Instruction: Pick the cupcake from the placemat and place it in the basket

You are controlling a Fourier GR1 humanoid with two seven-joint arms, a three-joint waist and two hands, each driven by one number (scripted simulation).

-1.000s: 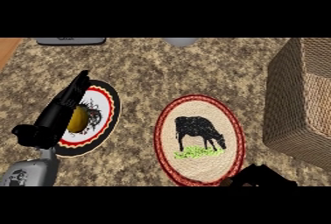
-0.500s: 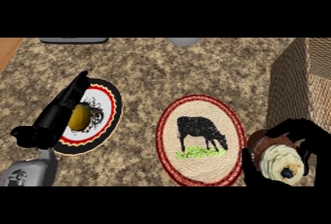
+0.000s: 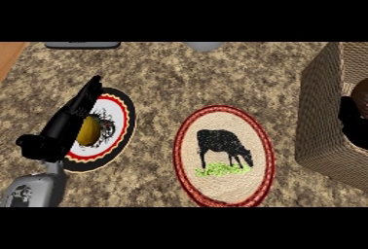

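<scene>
Rest is all the left hand does: it lies with straight fingers over a striped plate, a yellow thing beneath it. To its right the cow-printed placemat carries no cupcake, so the pick looks done. Further right, the right hand is a dark shape inside the woven basket. Whether it is clamped on the cupcake I cannot tell (a brown patch just beyond it may be the cake). Placing seems the step in hand. Next comes release low in the basket, then a lift clear of its wall. Beneath is a speckled stone worktop, with a wooden strip at far left.
</scene>
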